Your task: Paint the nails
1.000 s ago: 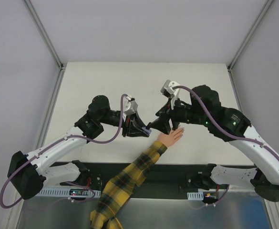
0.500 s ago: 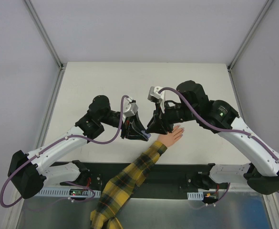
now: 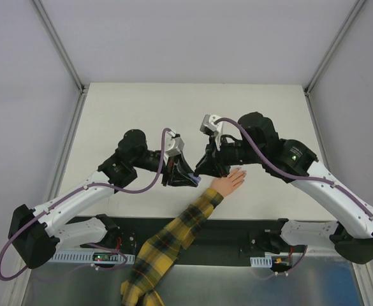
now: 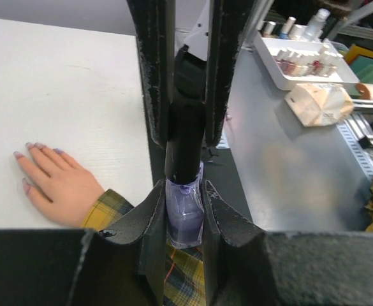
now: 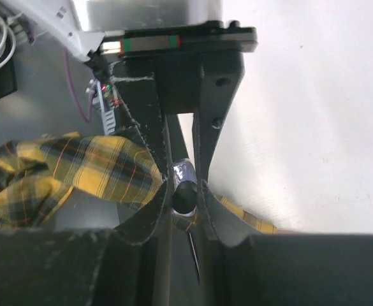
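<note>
A small peach hand (image 3: 229, 182) lies flat on the white table, its arm in a yellow-and-black plaid sleeve (image 3: 173, 236). In the left wrist view the hand (image 4: 55, 182) shows pale, purple-tinted nails (image 4: 18, 155). My left gripper (image 3: 189, 178) is shut on a small purple bottle (image 4: 185, 213), held just left of the hand. My right gripper (image 3: 205, 171) meets it from the right, and its fingers (image 4: 153, 76) are closed on the bottle's dark cap (image 4: 186, 146). The cap (image 5: 185, 194) also shows between my right fingers in the right wrist view.
A white tray (image 4: 301, 60) of several small polish bottles and a crumpled tan bag (image 4: 317, 105) sit on the grey metal surface beyond the table's near edge. The plaid sleeve (image 5: 65, 172) runs under both grippers.
My right gripper has moved slightly left beside the bottle and now grips its cap. The left gripper and the hand have barely moved.
</note>
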